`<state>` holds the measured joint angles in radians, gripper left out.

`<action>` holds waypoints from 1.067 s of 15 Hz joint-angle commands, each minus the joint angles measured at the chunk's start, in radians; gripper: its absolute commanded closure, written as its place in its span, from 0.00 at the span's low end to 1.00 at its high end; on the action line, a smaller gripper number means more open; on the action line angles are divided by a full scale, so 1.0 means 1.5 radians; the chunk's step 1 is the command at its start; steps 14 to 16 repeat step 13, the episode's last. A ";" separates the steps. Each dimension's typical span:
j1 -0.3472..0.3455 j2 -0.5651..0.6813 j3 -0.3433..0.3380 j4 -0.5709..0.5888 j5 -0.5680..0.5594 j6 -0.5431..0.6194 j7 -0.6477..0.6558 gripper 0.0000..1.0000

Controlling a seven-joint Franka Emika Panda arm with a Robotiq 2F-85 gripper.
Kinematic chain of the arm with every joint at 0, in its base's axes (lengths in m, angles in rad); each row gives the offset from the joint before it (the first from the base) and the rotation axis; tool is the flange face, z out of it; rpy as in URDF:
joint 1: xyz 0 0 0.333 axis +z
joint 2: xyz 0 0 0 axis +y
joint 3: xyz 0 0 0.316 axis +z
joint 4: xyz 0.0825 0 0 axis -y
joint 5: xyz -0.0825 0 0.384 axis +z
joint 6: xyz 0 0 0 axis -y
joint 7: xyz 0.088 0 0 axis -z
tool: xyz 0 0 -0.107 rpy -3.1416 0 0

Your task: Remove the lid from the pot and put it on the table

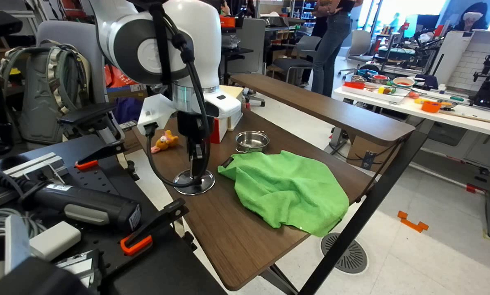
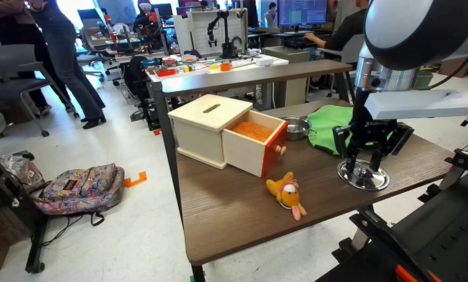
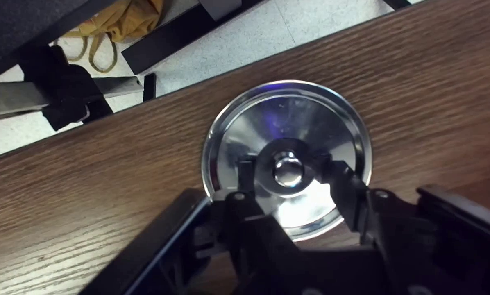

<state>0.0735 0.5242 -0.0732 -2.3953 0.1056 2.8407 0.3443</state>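
The silvery lid (image 1: 206, 184) lies flat on the brown table (image 1: 232, 246), close to its edge; it also shows in an exterior view (image 2: 361, 181) and in the wrist view (image 3: 286, 119). The open silvery pot (image 1: 252, 141) stands uncovered farther along the table, also in an exterior view (image 2: 294, 128). My gripper (image 2: 362, 164) points down over the lid. In the wrist view its fingers (image 3: 291, 174) are spread on both sides of the round knob, with gaps to it. I cannot tell whether the fingertips touch the lid's top.
A green cloth (image 1: 290, 188) lies beside the pot. A wooden box (image 2: 202, 133) with a pulled-out red-fronted drawer (image 2: 275, 152) stands on the pot's other side. An orange plush toy (image 2: 287, 192) lies near the table edge. A black bench (image 1: 118, 266) with clamps adjoins.
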 commanded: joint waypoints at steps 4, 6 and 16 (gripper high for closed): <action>0.006 -0.076 0.010 -0.008 0.020 -0.025 0.000 0.00; -0.003 -0.122 0.027 -0.015 0.035 -0.044 -0.007 0.00; 0.000 -0.156 0.033 -0.015 0.041 -0.052 0.001 0.00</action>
